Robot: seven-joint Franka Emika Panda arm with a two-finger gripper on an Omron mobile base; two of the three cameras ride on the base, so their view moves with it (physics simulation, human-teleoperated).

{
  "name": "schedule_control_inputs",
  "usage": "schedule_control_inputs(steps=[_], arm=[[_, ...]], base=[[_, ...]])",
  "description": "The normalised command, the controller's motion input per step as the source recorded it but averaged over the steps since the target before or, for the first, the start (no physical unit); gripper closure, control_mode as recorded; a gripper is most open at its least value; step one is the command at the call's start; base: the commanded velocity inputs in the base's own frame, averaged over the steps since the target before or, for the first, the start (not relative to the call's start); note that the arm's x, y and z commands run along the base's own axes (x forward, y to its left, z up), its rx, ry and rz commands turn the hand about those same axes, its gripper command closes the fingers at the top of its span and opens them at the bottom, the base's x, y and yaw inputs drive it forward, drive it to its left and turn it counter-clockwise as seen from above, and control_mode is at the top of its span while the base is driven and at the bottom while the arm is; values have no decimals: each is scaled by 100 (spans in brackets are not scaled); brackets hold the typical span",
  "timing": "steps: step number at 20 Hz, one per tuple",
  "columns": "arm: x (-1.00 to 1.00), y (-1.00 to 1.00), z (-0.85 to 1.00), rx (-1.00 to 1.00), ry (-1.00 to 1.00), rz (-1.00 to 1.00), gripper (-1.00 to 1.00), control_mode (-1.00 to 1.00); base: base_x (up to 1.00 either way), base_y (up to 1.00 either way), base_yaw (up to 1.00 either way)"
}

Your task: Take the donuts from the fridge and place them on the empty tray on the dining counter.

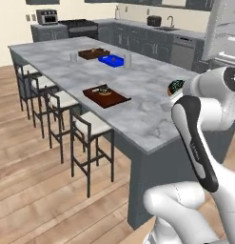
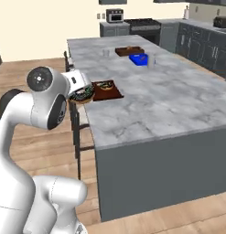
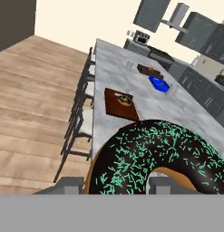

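One donut (image 1: 176, 87) with dark icing and green sprinkles sits in the gripper (image 1: 177, 90) at the right of the left base view, held above the near right part of the dining counter (image 1: 138, 109). A second donut (image 1: 104, 90) lies on the dark reddish-brown tray (image 1: 105, 96) near the counter's left edge, well apart from the held one. Farther along the marble top stand a bright blue tray (image 1: 112, 60) and another brown tray (image 1: 93, 53), with stools (image 1: 90, 128) lined up on the left side.

In the right base view the gripper (image 2: 82, 93) holds the donut (image 2: 82, 96) just left of the tray (image 2: 108, 90), over the counter's (image 2: 155, 105) left edge.

In the hand view the donut (image 3: 158, 156) fills the near foreground, clamped between the two fingertips (image 3: 68, 185). Beyond it the tray (image 3: 121, 104) carries the other donut (image 3: 124, 99) on the counter (image 3: 177, 113), with the blue tray (image 3: 158, 84) farther off
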Motion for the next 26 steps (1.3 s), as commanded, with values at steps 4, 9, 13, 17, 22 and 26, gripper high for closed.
schedule_control_inputs(steps=[4,9,13,17,22,26], arm=[[0,0,0,0,0,0,100,100],[0,0,0,0,0,0,100,100],[0,0,0,0,0,0,100,100],[0,0,0,0,0,0,100,100],[0,0,0,0,0,0,100,100],[0,0,0,0,0,0,100,100]], base=[[31,97,-61],[13,100,-35],[3,100,-32],[14,100,-33],[40,100,-42],[55,100,-51]])
